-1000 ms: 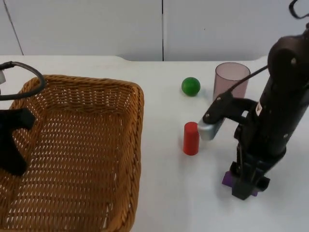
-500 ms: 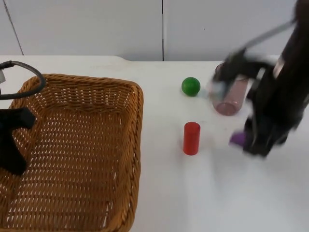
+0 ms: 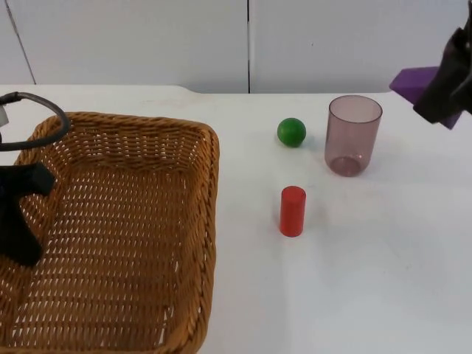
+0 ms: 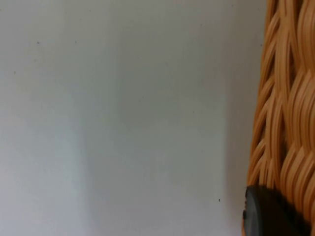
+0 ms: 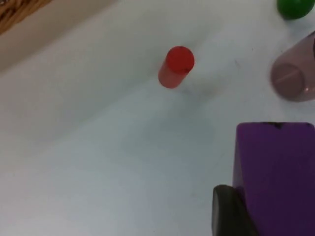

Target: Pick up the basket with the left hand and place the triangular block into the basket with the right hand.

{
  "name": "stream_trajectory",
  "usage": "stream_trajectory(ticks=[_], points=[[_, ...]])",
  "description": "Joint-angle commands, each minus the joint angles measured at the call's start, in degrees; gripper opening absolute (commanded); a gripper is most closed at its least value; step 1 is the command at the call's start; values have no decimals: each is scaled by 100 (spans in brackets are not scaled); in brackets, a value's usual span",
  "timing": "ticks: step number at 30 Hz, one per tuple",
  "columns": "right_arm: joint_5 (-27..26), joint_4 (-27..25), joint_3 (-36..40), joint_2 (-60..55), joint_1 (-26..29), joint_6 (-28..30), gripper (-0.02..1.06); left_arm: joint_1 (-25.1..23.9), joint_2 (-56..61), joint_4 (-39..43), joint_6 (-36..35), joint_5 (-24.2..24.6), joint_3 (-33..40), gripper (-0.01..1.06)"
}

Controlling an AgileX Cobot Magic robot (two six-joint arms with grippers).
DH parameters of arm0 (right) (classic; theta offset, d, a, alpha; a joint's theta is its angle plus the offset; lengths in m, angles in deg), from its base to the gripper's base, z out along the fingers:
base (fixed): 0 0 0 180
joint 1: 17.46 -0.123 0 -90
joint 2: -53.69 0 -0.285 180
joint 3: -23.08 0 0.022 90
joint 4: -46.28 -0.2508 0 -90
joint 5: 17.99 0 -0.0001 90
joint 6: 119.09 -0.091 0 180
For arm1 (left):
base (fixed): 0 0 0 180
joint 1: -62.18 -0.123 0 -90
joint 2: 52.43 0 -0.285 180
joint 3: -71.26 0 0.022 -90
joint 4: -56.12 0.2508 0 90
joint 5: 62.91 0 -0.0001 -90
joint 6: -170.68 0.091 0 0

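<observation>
The wicker basket (image 3: 133,243) takes up the left of the top view. My left gripper (image 3: 21,247) is shut on its left rim, one black finger inside the wall. In the left wrist view the woven rim (image 4: 288,123) runs beside a black fingertip (image 4: 266,216). My right gripper (image 3: 444,96) hangs high at the far right, shut on the purple triangular block (image 3: 414,80). The right wrist view has the purple block (image 5: 275,172) against a black fingertip (image 5: 227,214), well above the table.
A red cylinder (image 3: 293,211) stands upright in the middle of the table. Behind it lie a green ball (image 3: 291,131) and an upright translucent purple cup (image 3: 352,134). The right wrist view looks down on the red cylinder (image 5: 175,66) and the cup (image 5: 294,76).
My right gripper has lifted the purple block off the table at the front right and carried it almost straight up. The basket and left arm have stayed still.
</observation>
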Motion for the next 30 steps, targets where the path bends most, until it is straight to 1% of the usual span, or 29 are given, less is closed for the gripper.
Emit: stream_trajectory(ticks=[1,2,5,6,8,12,13,16,19,20,23,24,26,27,29,30], points=[[-43,-205,-59,39,-34,-27,0,-16,86,-175,78,-3,-7,0],[-43,-205,-59,39,-34,-27,0,-16,86,-175,78,-3,-7,0],[-29,-504,-278,-50,-45,-27,0,-16,86,-175,92,-16,-7,0],[40,-745,-489,-190,-87,-27,0,-16,86,-175,92,-16,-7,0],[53,-745,-622,-312,-161,-27,0,-16,86,-189,92,-16,-7,0],[4,-729,-1286,-910,-713,-27,0,-16,86,-191,92,-42,-7,0],[4,-729,-1286,-910,-713,-27,0,-16,86,-191,92,-42,-7,0],[-60,-729,-1915,-1562,-1154,-27,0,-16,86,-202,92,-39,-7,0],[-218,-740,-2633,-2319,-1437,-105,0,-16,86,-257,104,-39,-7,0],[-218,-740,-2633,-2319,-1437,-105,0,-16,86,-257,104,-39,-7,0],[-462,-774,-3224,-3044,-1613,-105,0,-16,86,-297,146,-39,-7,0],[-462,-774,-3224,-3044,-1613,-105,0,-16,86,-297,146,-39,-7,0],[-479,-790,-3526,-3452,-1638,-117,0,-16,86,-297,146,-39,-7,0],[-470,-915,-3639,-3642,-1638,-128,1,-16,86,-308,146,-39,-7,0],[-484,-1109,-3680,-3881,-1625,-128,9,-16,86,-340,146,-39,-7,0],[-484,-1109,-3680,-3881,-1625,-128,9,-16,86,-340,146,-39,-7,0]])
